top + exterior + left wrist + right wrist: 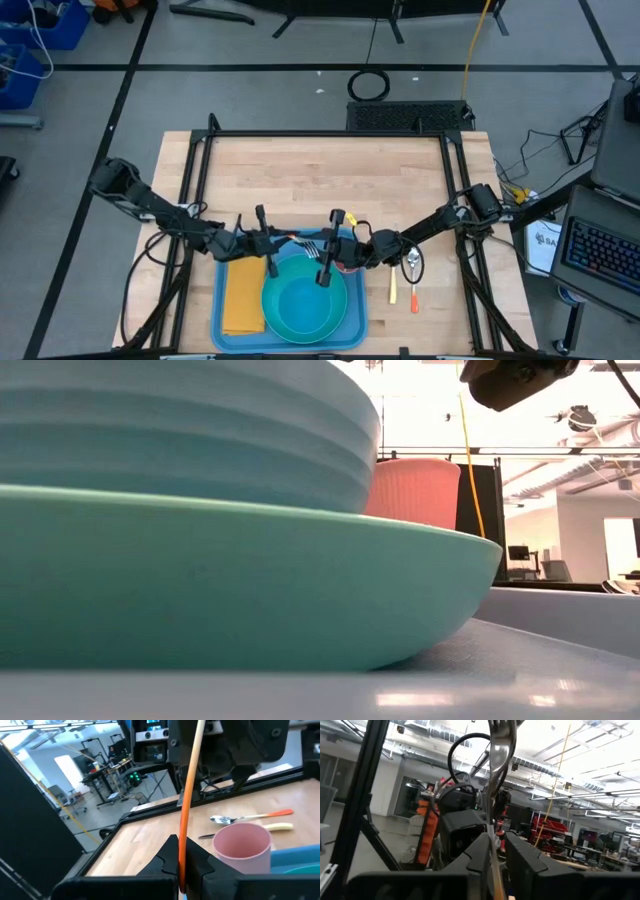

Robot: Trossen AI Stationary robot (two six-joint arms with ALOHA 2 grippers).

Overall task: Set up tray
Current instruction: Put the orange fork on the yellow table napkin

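The blue tray (218, 332) lies at the table's near edge and carries an orange napkin (243, 295), a turquoise plate (305, 305) with a pale blue bowl (180, 430) on it, and a pink cup (242, 846) at its far right corner. A fork (311, 248) with an orange handle hangs above the tray's far edge, between both grippers. My left gripper (272, 242) comes from the left and is shut on it. My right gripper (326, 256) comes from the right, above the cup, and is opening around it. My left gripper (182, 865) pinches the fork's orange handle (184, 837) between its two fingers, coming level from the table's left. The handle runs on from the fingers toward the right gripper. The fork is lifted clear of the tray. My right gripper (496, 852) has the fork's handle between its two opening fingers, coming from the table's right. The tines (504, 726) stand out past the fingers, away from the left gripper.
A spoon (413, 266) with an orange handle and a knife (392, 286) with a yellow handle lie on the bare wood right of the tray. The far half of the table is bare wood. A black frame borders the table.
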